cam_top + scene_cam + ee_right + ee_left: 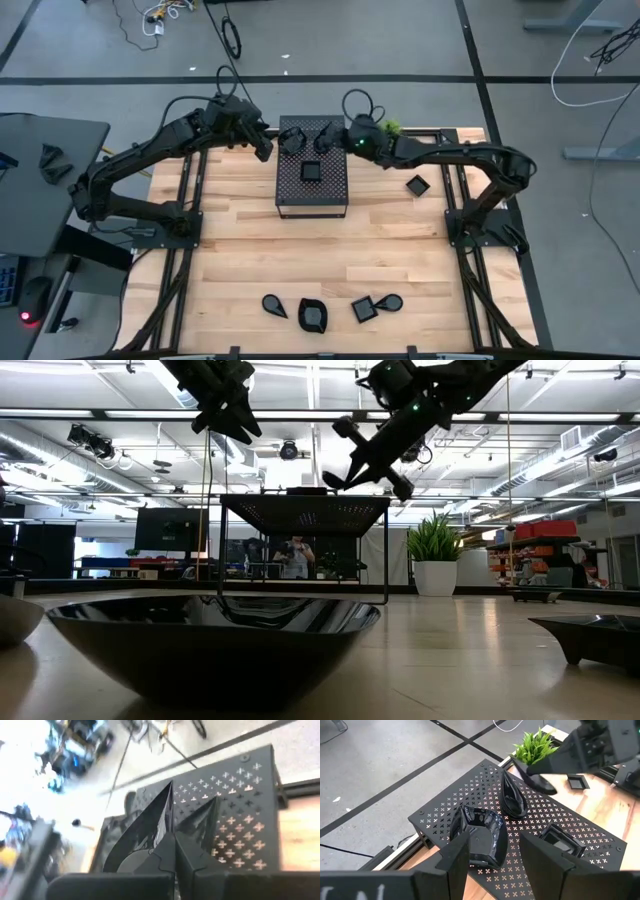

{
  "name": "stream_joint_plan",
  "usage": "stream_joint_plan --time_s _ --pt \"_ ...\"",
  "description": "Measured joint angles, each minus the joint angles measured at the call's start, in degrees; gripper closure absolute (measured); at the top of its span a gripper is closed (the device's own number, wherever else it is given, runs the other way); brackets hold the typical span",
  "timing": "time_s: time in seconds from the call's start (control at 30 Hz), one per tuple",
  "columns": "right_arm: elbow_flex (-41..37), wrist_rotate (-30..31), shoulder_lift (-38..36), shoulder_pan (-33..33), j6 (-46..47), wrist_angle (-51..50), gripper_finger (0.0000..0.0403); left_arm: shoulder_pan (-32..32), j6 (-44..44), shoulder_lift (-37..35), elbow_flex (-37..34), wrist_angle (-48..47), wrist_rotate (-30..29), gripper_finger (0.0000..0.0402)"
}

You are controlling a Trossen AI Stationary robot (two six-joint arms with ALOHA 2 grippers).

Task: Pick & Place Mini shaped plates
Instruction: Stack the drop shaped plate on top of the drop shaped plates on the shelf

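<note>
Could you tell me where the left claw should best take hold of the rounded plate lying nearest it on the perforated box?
Probably the raised rim of the rounded plate, coming down from above. It lies bowl-up and flat on the perforated box, so one finger can go inside the hollow and one outside. The left claw is open just beside it. Keep clear of the teardrop plate beyond it.

R pincer above black perforated box, fingers close together.

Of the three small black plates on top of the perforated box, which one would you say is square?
The square plate near the middle of the perforated box, nearer the table's front; the other two sit at its far edge, nearer the grippers.
</note>
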Motion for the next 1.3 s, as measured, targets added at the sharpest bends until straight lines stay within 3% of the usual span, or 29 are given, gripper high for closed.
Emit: stream_joint_plan --time_s 0.13,0.3,0.9,1.3 --pt "0.0 4.1 2.0 0.6 5.7 0.6 0.0402 0.0 0.4 0.0 0.0 0.0 0.0 0.0225" --pt "-0.1 8.4 2.8 1.4 6.2 -0.8 0.0403 0.0 1.0 0.0 0.0 -0.1 0.0 0.0225" --pt "0.0 9.3 7.3 2.0 7.7 4.2 0.04 0.0 1.6 0.0 0.0 0.0 0.0 0.0225" --pt "0.0 7.4 9.2 2.1 4.3 8.4 0.0318 0.0 1.6 0.0 0.0 0.0 0.0 0.0225"
